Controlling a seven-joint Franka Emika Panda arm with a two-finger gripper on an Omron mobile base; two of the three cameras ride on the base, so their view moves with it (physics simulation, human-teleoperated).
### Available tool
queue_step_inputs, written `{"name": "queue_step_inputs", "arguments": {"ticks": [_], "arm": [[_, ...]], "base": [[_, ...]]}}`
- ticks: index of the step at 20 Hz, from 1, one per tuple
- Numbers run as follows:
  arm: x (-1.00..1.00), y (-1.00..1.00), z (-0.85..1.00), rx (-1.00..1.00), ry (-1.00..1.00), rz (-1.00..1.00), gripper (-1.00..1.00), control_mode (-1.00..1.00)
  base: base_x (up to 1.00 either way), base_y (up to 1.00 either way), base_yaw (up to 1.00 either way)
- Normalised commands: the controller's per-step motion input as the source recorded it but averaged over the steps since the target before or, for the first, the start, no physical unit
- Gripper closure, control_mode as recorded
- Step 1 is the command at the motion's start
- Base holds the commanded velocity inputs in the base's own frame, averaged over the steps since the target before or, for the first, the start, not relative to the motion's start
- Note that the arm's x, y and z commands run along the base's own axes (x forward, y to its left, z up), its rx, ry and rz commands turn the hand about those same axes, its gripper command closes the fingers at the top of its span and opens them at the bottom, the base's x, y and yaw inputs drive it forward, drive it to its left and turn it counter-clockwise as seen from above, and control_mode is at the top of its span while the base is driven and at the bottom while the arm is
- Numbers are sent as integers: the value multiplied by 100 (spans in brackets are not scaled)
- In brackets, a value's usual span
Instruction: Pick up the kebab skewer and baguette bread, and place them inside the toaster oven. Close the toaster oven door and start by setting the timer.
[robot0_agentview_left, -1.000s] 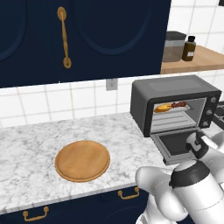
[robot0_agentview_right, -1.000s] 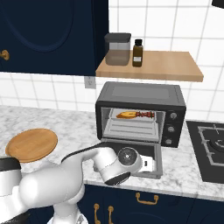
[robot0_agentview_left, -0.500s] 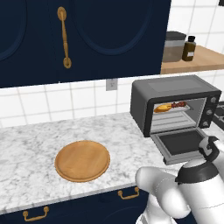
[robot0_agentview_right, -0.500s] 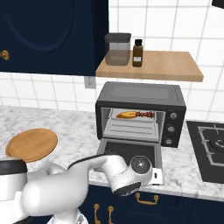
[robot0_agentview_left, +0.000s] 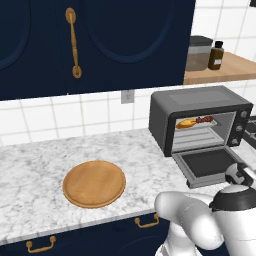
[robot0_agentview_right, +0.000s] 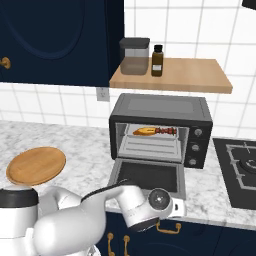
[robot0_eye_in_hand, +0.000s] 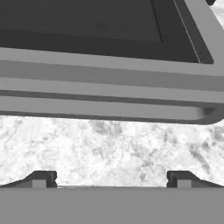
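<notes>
My pincer (robot0_eye_in_hand: 111, 179), tips apart and empty, sits low at the counter's front edge under the door (robot0_eye_in_hand: 109, 94), probably to lift it shut.

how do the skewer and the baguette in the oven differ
The kebab skewer is thin and dark red-brown, while the baguette bread is a thicker oval, golden yellow-orange. In the right base view the baguette bread lies to the left and the kebab skewer to the right, end to end. Both lie flat on the rack inside the toaster oven, whose toaster oven door is dropped open.
</notes>
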Motion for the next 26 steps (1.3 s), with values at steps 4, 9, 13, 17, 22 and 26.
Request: {"name": "queue_step_inputs", "arguments": {"ticks": [4, 9, 13, 17, 22, 26], "arm": [[20, 0, -2, 0, -10, 0, -100, -100], [31, 0, 0, 0, -11, 0, -100, -100], [31, 0, -6, 0, -3, 0, -100, -100], [21, 0, -22, 0, -3, 0, -100, -100], [2, 0, -54, 0, -4, 0, -100, -100], [11, 0, -2, 0, -18, 0, -100, -100]], "base": [[0, 0, 0], [0, 0, 0], [0, 0, 0], [0, 0, 0], [0, 0, 0], [0, 0, 0]]}}
